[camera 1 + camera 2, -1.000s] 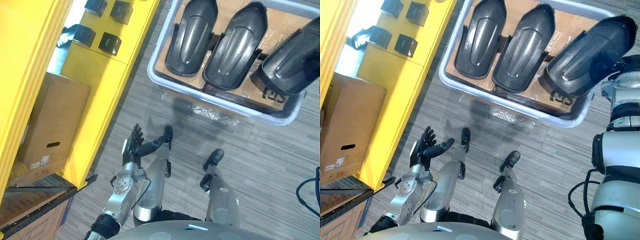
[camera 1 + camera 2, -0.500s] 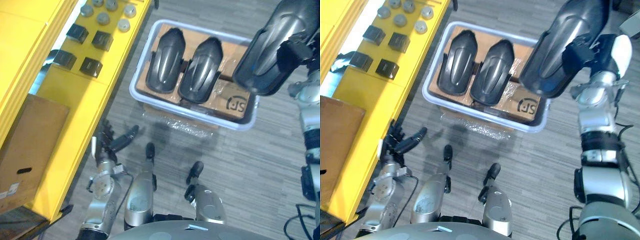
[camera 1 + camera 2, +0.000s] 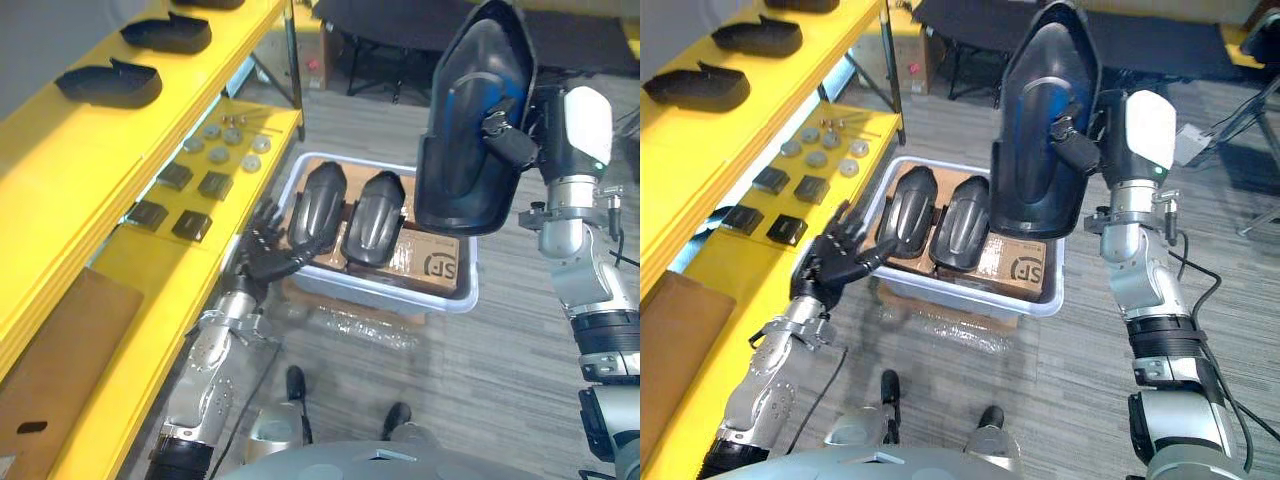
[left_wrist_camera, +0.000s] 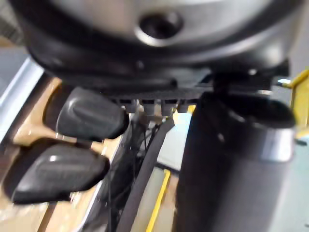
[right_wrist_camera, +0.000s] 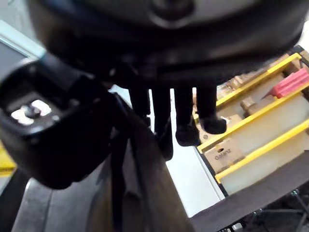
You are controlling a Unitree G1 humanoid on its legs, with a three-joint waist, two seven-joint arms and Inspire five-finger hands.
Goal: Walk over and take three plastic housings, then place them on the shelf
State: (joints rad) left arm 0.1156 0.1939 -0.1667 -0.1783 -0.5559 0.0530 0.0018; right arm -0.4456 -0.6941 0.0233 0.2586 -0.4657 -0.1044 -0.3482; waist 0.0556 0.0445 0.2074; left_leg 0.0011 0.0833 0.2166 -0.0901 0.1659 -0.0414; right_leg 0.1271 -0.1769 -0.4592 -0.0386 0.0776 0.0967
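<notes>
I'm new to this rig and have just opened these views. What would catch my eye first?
The big dark plastic housing held up high by the right hand, on the robot's right. Next, two more housings lying side by side in the pale bin on the floor, with the open left hand beside it. The yellow shelf on the left bears three similar shells.

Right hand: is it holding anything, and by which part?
Yes: the right hand grips a dark plastic housing by its long side edge, up above the bin. The left hand is open, holding nothing.
</notes>
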